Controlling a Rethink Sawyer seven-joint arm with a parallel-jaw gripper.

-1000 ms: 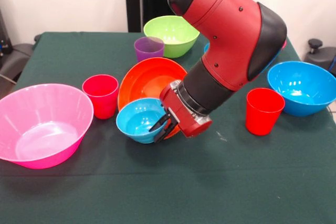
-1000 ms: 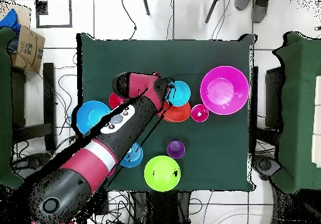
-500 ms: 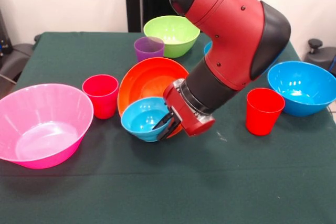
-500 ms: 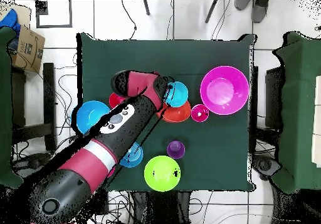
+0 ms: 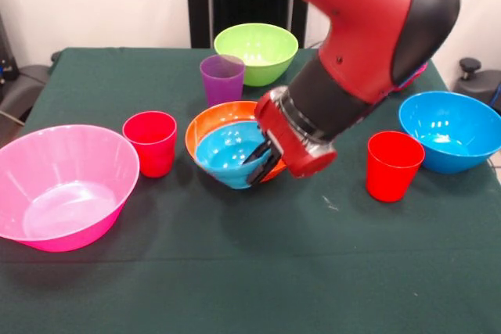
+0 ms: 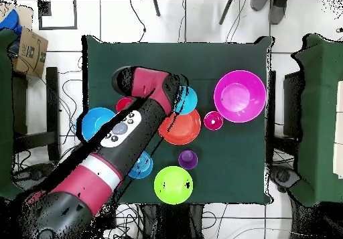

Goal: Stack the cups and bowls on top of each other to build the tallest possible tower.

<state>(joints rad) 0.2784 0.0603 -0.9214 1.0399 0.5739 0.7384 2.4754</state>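
**Tool clamped on the rim of a small blue bowl, lifted over the orange one**

The tool (image 5: 262, 163) has its dark fingers closed over the right-hand rim of a small blue bowl (image 5: 228, 152), one finger inside and one outside. The bowl hangs tilted, its mouth turned toward the front view's camera, clear of the surface (image 5: 235, 271) and directly in front of the orange bowl (image 5: 205, 125), which sits behind and partly under it. In the overhead view the blue bowl (image 6: 187, 99) overlaps the orange bowl's (image 6: 182, 128) edge.

The purple cup (image 5: 222, 78) stands upright behind the orange bowl, just in front of the lime green bowl (image 5: 255, 52). One red cup (image 5: 150, 142) stands left of the orange bowl, beside the large pink bowl (image 5: 63, 185); the other red cup (image 5: 394, 165) stands to the right, near the large blue bowl (image 5: 452, 131). In the overhead view another small blue bowl (image 6: 142, 165) shows partly from under the arm (image 6: 114, 149).
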